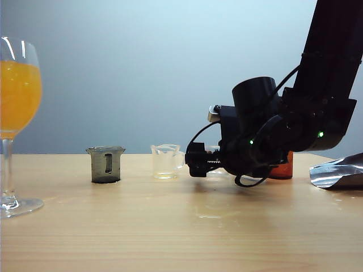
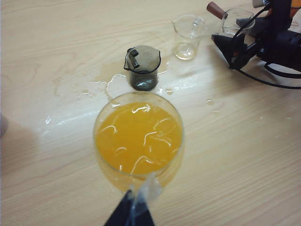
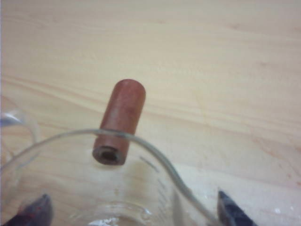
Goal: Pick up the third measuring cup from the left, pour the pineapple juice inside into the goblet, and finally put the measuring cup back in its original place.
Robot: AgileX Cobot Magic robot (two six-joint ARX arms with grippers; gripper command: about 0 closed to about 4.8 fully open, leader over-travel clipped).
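Observation:
The third measuring cup [image 3: 155, 160], clear and wide-mouthed with a red-brown handle [image 3: 120, 122], stands on the table. My right gripper [image 3: 131, 214] is open, one finger on each side of the cup and a gap at the walls. In the exterior view this gripper [image 1: 195, 160] hides the cup. The cup [image 2: 237, 19] looks nearly empty, and I cannot make out any pineapple juice in it. The goblet [image 1: 14, 90] stands at the far left, filled high with orange-yellow liquid. My left gripper [image 2: 132, 214] is shut on nothing, above the goblet [image 2: 138, 141].
A smoky grey cup [image 1: 105, 164] and a narrower clear cup [image 1: 165, 161] stand left of the right gripper. An orange-brown cup [image 1: 282, 168] sits behind that arm. A silver foil bag [image 1: 337, 171] lies at the right. Spilled drops [image 2: 106, 84] wet the table near the grey cup.

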